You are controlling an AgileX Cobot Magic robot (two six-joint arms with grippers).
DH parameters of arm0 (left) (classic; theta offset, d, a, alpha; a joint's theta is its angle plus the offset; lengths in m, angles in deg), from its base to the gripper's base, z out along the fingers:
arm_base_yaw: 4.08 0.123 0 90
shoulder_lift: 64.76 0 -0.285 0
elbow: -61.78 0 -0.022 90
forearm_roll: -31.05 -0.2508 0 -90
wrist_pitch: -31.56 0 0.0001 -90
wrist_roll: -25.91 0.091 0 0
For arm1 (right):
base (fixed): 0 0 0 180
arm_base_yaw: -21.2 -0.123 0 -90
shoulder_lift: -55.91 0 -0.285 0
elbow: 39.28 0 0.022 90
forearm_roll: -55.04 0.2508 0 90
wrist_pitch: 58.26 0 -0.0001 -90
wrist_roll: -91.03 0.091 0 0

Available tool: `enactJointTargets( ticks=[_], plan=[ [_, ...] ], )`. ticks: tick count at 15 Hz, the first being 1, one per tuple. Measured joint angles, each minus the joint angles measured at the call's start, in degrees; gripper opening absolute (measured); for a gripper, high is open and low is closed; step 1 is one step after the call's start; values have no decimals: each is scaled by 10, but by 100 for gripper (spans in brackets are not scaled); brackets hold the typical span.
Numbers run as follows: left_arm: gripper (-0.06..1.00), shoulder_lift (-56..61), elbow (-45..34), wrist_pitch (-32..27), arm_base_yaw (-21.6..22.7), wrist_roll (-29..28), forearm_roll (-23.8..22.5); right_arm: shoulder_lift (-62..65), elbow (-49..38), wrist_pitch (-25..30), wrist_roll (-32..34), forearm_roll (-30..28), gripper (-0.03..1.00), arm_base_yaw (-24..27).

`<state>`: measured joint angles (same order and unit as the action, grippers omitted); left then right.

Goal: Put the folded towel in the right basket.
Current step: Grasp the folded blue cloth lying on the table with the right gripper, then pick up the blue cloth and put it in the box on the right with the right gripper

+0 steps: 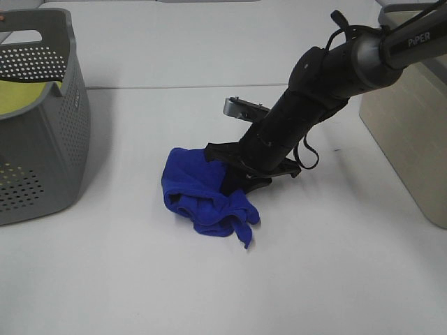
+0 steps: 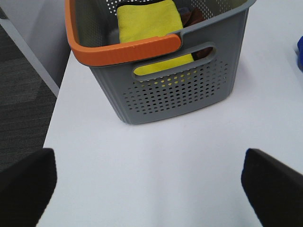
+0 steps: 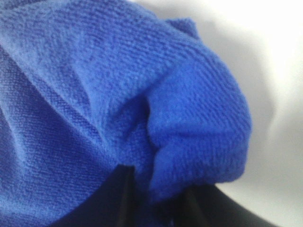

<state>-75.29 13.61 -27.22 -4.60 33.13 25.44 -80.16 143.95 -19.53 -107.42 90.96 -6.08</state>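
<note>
The high camera overlooks towel (image 1: pixel 202 192) and grey basket (image 1: pixel 63 139). Right wrist presses against that towel; left wrist faces that basket.

The towel (image 1: pixel 199 192) lies on the table (image 1: pixel 335 279) near its middle, with the right hand (image 1: pixel 230 178) touching its right side. The left basket (image 1: pixel 59 139) stands well apart to the left with a cloth (image 1: pixel 24 96) in it. The right basket (image 1: pixel 408 132) stands at the right edge.

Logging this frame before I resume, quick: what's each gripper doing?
Left gripper: open, holding nothing.
Right gripper: closed on the blue towel, cloth bunched between its fingers.
</note>
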Motion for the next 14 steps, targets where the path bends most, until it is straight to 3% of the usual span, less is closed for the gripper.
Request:
enactJointTargets(
  ticks=[5,11,14],
  plan=[
    [99,0,0,0,0,0,0,7,26,49,0,-11,22,0],
    [99,0,0,0,0,0,0,123,42,93,10,-21,22,0],
    [99,0,0,0,0,0,0,193,42,112,29,-56,22,0]
  ],
)
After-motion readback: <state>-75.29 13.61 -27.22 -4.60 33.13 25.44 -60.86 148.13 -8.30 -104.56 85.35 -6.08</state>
